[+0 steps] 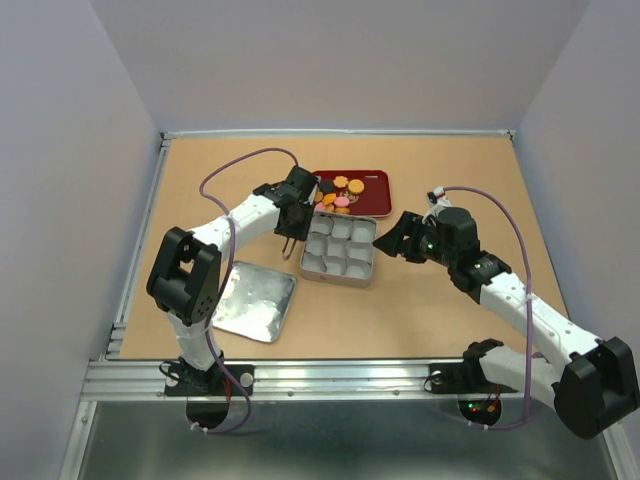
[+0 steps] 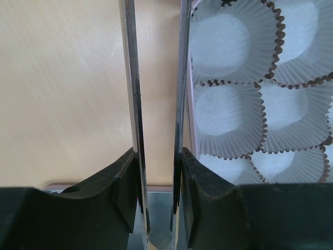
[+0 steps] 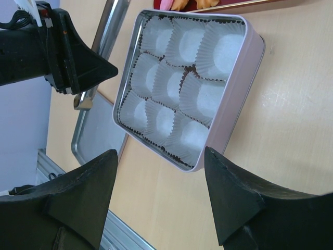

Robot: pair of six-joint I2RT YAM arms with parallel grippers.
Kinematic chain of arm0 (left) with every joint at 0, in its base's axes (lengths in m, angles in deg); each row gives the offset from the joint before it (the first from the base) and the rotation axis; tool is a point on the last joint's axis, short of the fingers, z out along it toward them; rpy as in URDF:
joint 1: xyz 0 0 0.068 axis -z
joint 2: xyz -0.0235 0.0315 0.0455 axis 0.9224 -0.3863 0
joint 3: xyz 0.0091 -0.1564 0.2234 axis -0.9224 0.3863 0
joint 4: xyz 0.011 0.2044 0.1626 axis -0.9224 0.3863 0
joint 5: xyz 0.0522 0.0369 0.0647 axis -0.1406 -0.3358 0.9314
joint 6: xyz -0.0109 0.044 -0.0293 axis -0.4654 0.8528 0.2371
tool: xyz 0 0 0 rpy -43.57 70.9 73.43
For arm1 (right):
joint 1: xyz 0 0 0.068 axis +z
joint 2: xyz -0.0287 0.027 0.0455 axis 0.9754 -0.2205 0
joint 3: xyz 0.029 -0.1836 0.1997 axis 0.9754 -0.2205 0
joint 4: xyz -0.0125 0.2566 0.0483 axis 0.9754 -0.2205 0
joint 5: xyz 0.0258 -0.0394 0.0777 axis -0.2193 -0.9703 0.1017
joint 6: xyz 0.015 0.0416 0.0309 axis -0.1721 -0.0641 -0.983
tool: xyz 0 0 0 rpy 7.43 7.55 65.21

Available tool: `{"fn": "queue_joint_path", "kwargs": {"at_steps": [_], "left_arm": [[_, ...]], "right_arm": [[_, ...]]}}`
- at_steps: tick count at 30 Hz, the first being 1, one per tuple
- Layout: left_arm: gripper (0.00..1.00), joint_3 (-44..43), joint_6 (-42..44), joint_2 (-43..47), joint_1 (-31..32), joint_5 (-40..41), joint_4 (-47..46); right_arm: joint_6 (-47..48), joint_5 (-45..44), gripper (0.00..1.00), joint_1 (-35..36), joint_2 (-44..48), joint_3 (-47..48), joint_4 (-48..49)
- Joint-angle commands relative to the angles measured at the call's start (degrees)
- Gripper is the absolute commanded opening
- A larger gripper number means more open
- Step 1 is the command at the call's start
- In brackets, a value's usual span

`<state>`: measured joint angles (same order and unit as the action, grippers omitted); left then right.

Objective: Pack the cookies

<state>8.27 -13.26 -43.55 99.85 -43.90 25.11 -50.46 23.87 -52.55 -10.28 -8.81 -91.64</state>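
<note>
The cookies (image 1: 341, 193), orange, yellow, pink and dark brown, lie in a dark red tray (image 1: 378, 180) behind the silver tin (image 1: 336, 279). A few show at the top edge of the right wrist view (image 3: 182, 4). The tin's nine white paper cups (image 2: 229, 109) are empty. My left gripper (image 1: 291, 224) is shut on metal tongs (image 2: 134, 104). The tong tips hang just left of the tin, slightly apart, with nothing between them. My right gripper (image 1: 393, 240) is open and empty at the tin's right side, and at the tin's lower end in its wrist view (image 3: 161, 159).
The tin's flat silver lid (image 1: 255, 300) lies on the table left of and nearer than the tin; it also shows in the right wrist view (image 3: 93, 135). A metal rail (image 1: 330, 375) runs along the near table edge. Grey walls enclose the table.
</note>
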Motion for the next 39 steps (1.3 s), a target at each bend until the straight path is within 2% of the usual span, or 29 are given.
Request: {"fn": "queue_joint_path", "kwargs": {"at_steps": [1, 8, 11, 15, 24, 25, 27, 28, 30, 31, 33, 39], "left_arm": [[0.20, -2.8, -0.2, 2.4, -0.1, 3.2, 2.4], [0.17, -5.0, -0.4, 5.4, 0.0, 0.1, 2.8], [0.12, -5.0, -0.2, 7.4, -0.1, -0.6, 2.4], [0.01, -3.5, 0.9, 7.1, 0.0, 0.0, 1.8], [0.00, -0.7, 0.8, 6.4, -0.1, -0.4, 0.0], [0.09, -1.1, 1.0, 6.2, -0.1, -0.1, 0.1], [0.16, -1.4, 1.2, 6.1, -0.1, 0.3, 0.3], [0.26, -1.4, 1.2, 6.1, 0.0, 0.3, 0.2], [0.32, -1.6, 1.3, 6.1, -0.1, 0.4, 0.3], [0.39, -1.7, 1.2, 6.0, -0.1, 0.3, 0.2], [0.44, -1.9, 1.0, 6.0, -0.1, -0.4, 0.1], [0.48, -2.0, 0.6, 6.7, -0.1, -1.9, 0.0]], "right_arm": [[0.0, 0.4, 0.73, -0.3, 0.4, -1.0, 0.7], [-0.2, 0.6, 0.73, -0.3, 0.4, -1.1, 0.7], [-0.1, 0.8, 0.73, -0.3, 0.1, -0.9, 0.7], [0.1, 0.5, 0.73, -0.3, -0.1, -0.5, 0.7], [0.4, 0.7, 0.73, -0.3, -0.3, -0.6, 0.6], [0.5, 0.7, 0.73, -0.3, -0.5, -0.6, 0.7], [0.6, 1.0, 0.73, -0.3, -0.8, -0.5, 0.7], [0.7, 1.0, 0.73, -0.3, -0.9, -0.4, 0.7], [0.7, 1.0, 0.73, -0.3, -1.1, -0.4, 0.7], [0.7, 1.0, 0.73, -0.3, -1.2, -0.4, 0.7], [0.8, 1.0, 0.73, -0.3, -1.6, -0.4, 0.7], [1.0, 0.9, 0.73, -0.3, -2.1, -0.5, 0.7]]}}
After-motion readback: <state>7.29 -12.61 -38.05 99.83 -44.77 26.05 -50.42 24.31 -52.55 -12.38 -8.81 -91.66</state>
